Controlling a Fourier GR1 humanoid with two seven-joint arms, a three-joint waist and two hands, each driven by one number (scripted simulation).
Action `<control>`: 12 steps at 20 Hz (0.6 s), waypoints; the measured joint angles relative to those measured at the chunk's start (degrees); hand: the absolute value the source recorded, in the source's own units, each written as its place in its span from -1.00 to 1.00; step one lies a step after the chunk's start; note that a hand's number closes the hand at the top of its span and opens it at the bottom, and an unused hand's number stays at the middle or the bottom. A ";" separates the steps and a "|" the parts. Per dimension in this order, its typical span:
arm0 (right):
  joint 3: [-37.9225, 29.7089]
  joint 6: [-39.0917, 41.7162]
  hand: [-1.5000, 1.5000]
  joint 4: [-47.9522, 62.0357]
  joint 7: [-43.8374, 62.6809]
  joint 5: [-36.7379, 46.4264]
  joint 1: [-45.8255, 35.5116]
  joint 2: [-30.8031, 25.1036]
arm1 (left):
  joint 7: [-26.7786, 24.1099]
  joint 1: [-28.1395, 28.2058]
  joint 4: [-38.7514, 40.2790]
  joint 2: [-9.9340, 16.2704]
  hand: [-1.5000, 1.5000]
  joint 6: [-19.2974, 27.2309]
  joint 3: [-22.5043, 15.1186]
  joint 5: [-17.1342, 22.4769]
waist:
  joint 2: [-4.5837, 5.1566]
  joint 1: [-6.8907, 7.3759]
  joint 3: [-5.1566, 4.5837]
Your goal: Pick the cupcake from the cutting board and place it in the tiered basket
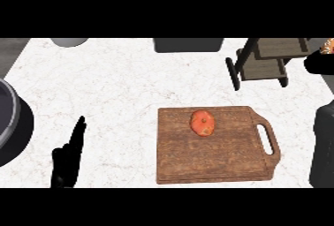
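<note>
The cupcake (203, 123) is an orange-red oval lying on the far half of the wooden cutting board (215, 163), with no hand touching it. The tiered basket (269, 59), with dark wire legs and wooden shelves, stands beyond the board at the back right. My left hand (68, 156) rests open at the lower left, fingers straight up, well left of the board. A black shape at the right edge, just right of the basket, looks like my right hand (317, 64). It is cut by the frame, with its grey forearm (324, 141) below.
A pale orange speckled thing (327, 45) shows in the top right corner, just above the right hand. A dark round vessel (9, 119) sits at the left edge. A grey round object (70, 41) and a dark box (187, 44) stand along the back.
</note>
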 measured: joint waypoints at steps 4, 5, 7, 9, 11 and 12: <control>-0.71 4.20 1.00 1.43 -1.03 6.39 -8.87 -0.19 | 0.34 -0.61 0.15 -0.15 0.00 -0.15 -0.40 -0.29 | 0.09 0.78 0.00; -1.06 5.36 1.00 2.05 -1.45 7.81 -11.01 -0.12 | 0.37 -0.86 0.46 -0.24 0.00 -0.16 -0.38 -0.26 | 0.17 0.80 0.03; -2.18 7.79 1.00 4.18 -2.55 10.64 -15.47 -0.21 | 0.61 -1.17 0.34 -0.36 0.00 -0.27 -0.60 -0.32 | 0.29 1.21 0.06; -3.75 10.13 1.00 6.52 -3.61 13.32 -20.06 -0.37 | 0.43 -1.37 0.49 -0.21 0.00 -0.61 -0.57 -0.21 | 0.47 1.56 0.13; -5.48 12.18 1.00 9.37 -4.31 15.83 -24.65 -0.43 | 0.70 -1.72 0.47 -0.40 0.00 -0.65 -0.81 -0.31 | 0.65 1.89 0.19; -6.49 13.17 1.00 10.88 -4.65 16.99 -26.99 -0.53 | 0.95 -1.90 0.42 -0.44 0.00 -0.69 -0.84 -0.28 | 0.74 2.05 0.21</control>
